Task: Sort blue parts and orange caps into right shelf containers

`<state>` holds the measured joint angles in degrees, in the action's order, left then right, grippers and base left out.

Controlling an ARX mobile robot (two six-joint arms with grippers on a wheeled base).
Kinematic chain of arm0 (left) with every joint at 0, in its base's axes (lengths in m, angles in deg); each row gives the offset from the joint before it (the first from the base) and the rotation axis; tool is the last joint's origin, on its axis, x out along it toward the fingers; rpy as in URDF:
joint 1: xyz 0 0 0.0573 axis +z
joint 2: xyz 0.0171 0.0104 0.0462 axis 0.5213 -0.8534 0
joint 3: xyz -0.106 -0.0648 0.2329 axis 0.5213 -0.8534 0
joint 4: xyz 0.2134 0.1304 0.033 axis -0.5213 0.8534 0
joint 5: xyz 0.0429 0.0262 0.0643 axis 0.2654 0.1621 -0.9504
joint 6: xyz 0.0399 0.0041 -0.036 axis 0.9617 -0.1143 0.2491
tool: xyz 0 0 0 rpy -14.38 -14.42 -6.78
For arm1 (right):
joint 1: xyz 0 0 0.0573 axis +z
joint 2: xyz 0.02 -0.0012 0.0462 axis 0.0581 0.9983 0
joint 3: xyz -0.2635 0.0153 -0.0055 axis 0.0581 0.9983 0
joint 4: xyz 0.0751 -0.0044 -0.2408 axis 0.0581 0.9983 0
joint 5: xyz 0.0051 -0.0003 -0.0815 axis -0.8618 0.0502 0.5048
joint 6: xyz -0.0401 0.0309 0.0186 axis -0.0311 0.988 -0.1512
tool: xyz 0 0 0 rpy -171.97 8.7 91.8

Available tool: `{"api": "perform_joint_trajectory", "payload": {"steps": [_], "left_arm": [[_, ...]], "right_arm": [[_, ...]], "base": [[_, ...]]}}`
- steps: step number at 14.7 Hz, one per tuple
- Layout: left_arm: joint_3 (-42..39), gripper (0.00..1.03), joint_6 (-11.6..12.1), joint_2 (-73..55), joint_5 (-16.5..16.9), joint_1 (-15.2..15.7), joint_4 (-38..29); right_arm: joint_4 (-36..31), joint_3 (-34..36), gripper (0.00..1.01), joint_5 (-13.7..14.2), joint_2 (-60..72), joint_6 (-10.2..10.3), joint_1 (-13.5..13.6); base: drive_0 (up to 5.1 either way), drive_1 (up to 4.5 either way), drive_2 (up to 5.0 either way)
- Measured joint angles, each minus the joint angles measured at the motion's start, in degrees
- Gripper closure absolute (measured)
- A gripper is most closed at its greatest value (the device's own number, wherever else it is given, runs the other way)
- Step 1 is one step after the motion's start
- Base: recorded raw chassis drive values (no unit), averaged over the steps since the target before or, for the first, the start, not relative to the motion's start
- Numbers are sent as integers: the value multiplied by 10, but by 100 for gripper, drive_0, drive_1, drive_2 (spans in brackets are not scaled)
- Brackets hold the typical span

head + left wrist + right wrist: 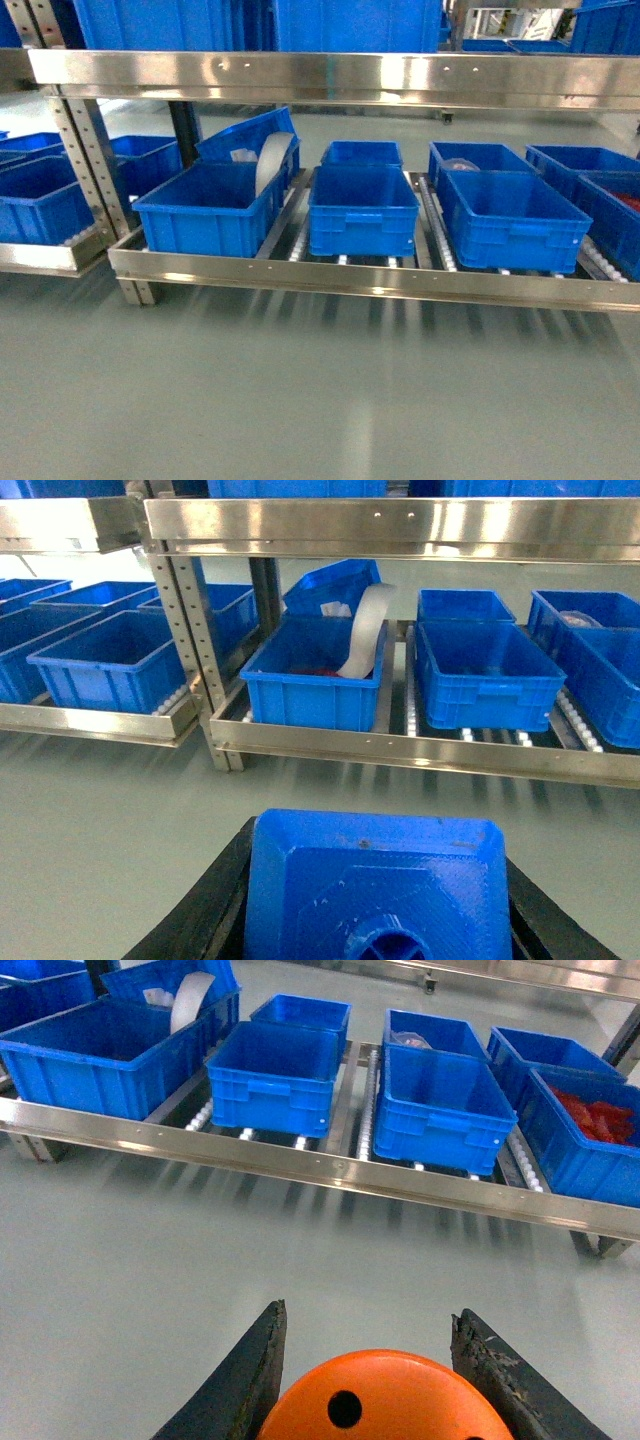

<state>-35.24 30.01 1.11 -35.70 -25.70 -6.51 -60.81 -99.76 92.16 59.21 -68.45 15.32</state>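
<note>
In the left wrist view my left gripper (375,875) is shut on a blue part (375,895), whose bright-blue top with a round knob fills the gap between the black fingers (215,905). In the right wrist view my right gripper (368,1322) holds an orange cap (385,1405) with a small hole in its rounded face between worn black fingers (255,1370). Both hang above the grey floor in front of the shelf. The right shelf containers, open blue crates (362,228) (515,238), stand on the low roller shelf. Neither gripper shows in the head view.
A steel shelf rail (370,275) runs along the front a little above the floor, and an upper shelf beam (330,75) crosses above. The left crate (200,222) has a tilted crate behind it and a white roll (272,160) inside it. A far-right crate (590,1160) holds red pieces.
</note>
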Motion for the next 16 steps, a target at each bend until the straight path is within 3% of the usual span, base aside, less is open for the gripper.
{"api": "perform_joint_trajectory", "payload": {"steps": [7, 16], "left_arm": [[0, 59, 0, 0, 1, 0, 0], [0, 59, 0, 0, 1, -2, 0]], "right_arm": [[0, 0, 58, 0, 0, 0, 0], [1, 0, 58, 2, 0, 0, 0]], "base": [[-167, -167, -167], [28, 28, 28]]}}
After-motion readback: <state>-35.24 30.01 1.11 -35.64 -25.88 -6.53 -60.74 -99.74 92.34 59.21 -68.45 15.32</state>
